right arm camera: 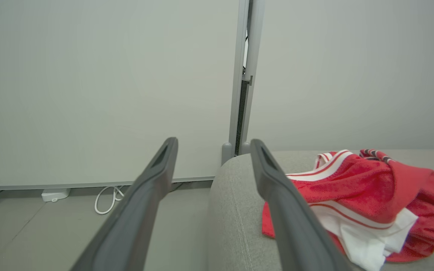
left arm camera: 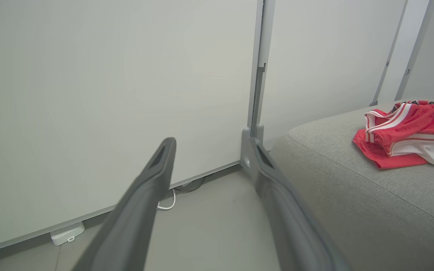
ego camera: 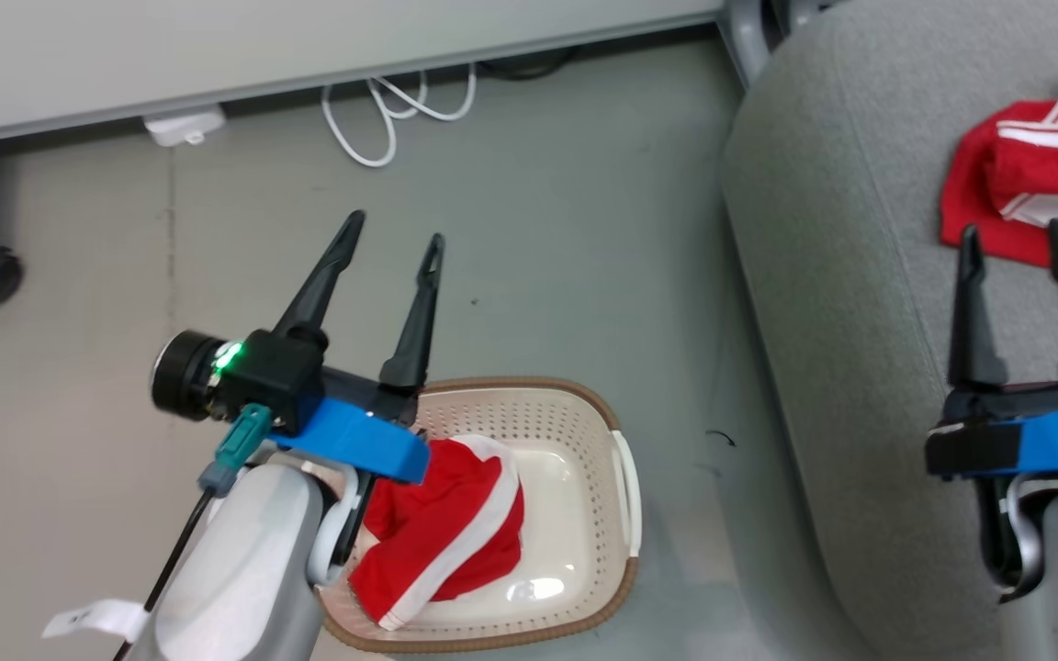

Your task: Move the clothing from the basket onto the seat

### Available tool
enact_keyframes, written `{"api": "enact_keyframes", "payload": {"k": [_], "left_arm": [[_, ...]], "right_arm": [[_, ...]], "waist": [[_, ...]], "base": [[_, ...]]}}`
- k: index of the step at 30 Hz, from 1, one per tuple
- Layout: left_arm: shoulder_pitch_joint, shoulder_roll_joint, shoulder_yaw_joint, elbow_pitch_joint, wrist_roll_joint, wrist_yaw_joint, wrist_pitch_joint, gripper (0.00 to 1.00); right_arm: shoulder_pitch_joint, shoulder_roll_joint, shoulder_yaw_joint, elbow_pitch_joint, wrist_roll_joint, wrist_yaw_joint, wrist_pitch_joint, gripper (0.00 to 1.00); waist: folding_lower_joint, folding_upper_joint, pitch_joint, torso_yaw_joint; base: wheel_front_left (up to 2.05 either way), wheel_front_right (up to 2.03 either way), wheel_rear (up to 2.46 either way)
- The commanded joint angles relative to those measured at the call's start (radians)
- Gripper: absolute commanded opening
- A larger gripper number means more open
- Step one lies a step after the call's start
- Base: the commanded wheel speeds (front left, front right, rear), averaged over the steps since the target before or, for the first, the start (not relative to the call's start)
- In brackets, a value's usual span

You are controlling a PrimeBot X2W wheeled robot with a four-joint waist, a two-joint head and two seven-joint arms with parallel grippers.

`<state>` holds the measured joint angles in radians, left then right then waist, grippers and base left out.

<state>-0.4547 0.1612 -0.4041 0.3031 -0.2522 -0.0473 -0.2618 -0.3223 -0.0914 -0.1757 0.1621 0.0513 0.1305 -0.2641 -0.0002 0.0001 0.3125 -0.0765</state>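
1. You are looking at the large grey fabric-upholstered couch cushion with rounded edges (ego camera: 823, 321), which is taking up the right of the head view. This is the seat, and it is already carrying part of the load.
2. The cream-white perforated plastic laundry basket with the brown woven-look rim (ego camera: 575, 431) is sitting on the floor just left of the seat, apart from it.
3. One crumpled red soft-fabric sports garment with white stripes and a white panel (ego camera: 997, 184) is lying on the seat, well in from its left edge. I am judging that share of the job as done.
4. A second red garment with a broad white stripe (ego camera: 455, 523) is lying bunched in the left half of the basket, partly hidden under the left forearm. That is what is left to move; I cannot tell whether anything is lying beneath it.
5. The right gripper (ego camera: 1012, 229) is hovering over the seat with its two dark fingers spread wide and empty. The fingertips are reaching the near edge of the delivered garment, but I cannot tell whether they are touching it.
6. The left gripper (ego camera: 397, 228) is also standing wide apart and holding nothing. It is pointing over the bare floor past the basket's far rim, so you are not yet aiming it at the remaining garment.
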Motion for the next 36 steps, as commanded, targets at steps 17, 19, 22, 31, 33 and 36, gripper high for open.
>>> {"api": "enact_keyframes", "payload": {"k": [17, 19, 22, 31, 33, 36], "left_arm": [[0.219, -0.061, 0.223, -0.049, 0.062, -0.023, -0.004, 1.00], [0.238, -0.068, 0.238, -0.050, 0.068, -0.026, -0.004, 1.00], [0.264, -0.077, 0.260, -0.050, 0.076, -0.031, -0.004, 1.00], [0.337, -0.091, 0.322, -0.065, 0.102, -0.046, -0.004, 1.00], [0.348, -0.094, 0.331, -0.068, 0.106, -0.048, -0.004, 1.00], [0.363, -0.097, 0.342, -0.071, 0.114, -0.052, -0.004, 1.00]], "right_arm": [[0.147, 0.030, 0.075, -0.056, 0.004, 0.000, -0.001, 1.00], [0.166, 0.034, 0.081, -0.052, 0.007, 0.000, -0.001, 1.00], [0.192, 0.037, 0.083, -0.049, 0.008, 0.000, -0.001, 1.00], [0.258, 0.042, 0.083, -0.060, 0.037, 0.000, -0.001, 1.00], [0.269, 0.041, 0.084, -0.061, 0.041, 0.000, -0.001, 1.00], [0.278, 0.041, 0.083, -0.059, 0.048, 0.000, -0.001, 1.00]], "waist": [[0.0002, -0.0001, -0.156, 0.132], [0.0002, -0.0001, -0.170, 0.139], [0.0002, -0.0001, -0.194, 0.146], [0.0002, -0.0001, -0.248, 0.149], [0.0002, -0.0001, -0.254, 0.146], [0.0002, -0.0001, -0.261, 0.141]], "base": [[0.00, 0.00, 0.00], [0.00, 0.00, 0.00], [0.00, 0.00, 0.00], [0.00, 0.00, 0.00], [0.00, 0.00, 0.00], [0.00, 0.00, 0.00]]}}
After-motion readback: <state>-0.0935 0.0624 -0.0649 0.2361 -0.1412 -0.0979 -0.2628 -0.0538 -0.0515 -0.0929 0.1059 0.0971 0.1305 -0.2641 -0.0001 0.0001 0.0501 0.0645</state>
